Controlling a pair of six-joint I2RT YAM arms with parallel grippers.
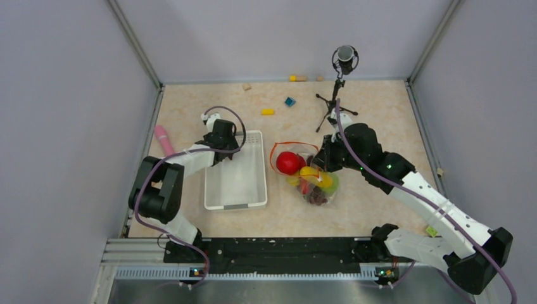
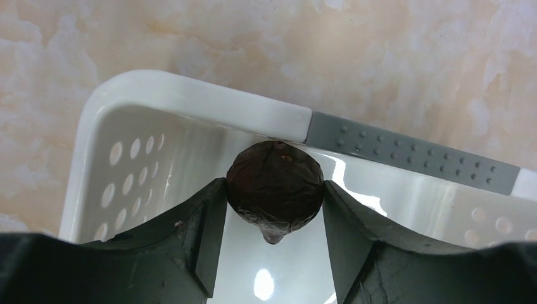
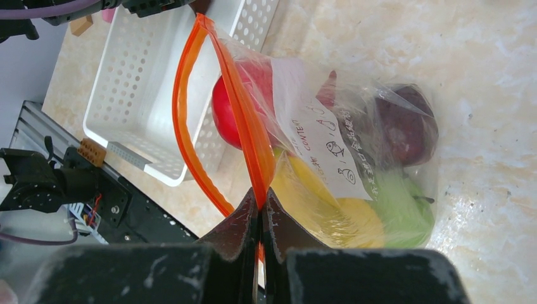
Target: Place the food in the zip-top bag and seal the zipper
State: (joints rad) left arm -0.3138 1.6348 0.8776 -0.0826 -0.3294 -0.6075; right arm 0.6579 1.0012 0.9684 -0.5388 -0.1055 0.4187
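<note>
Right wrist: fingers point(image 3: 240, 221) pinch zipper point(image 3: 244, 120) by "CONTENT" label point(image 3: 320, 136); left fingers point(image 2: 202, 228) grip maroon fruit point(image 2: 275, 183).

Soft, even light falls from overhead, and shadows on the bench point(image 1: 380, 114) are faint. In the left wrist view, white glare spots sit on the basket point(image 2: 190, 95) floor at 6 o'clock. The left claw point(image 2: 273, 187) is dark and blurred, the maroon fruit point(image 2: 275, 168) crisp. In the right wrist view, the zip-top bag point(image 3: 392, 209) glints, the zipper point(image 3: 190, 76) glows, and the right claw point(image 3: 261, 196) looks soft.
</note>
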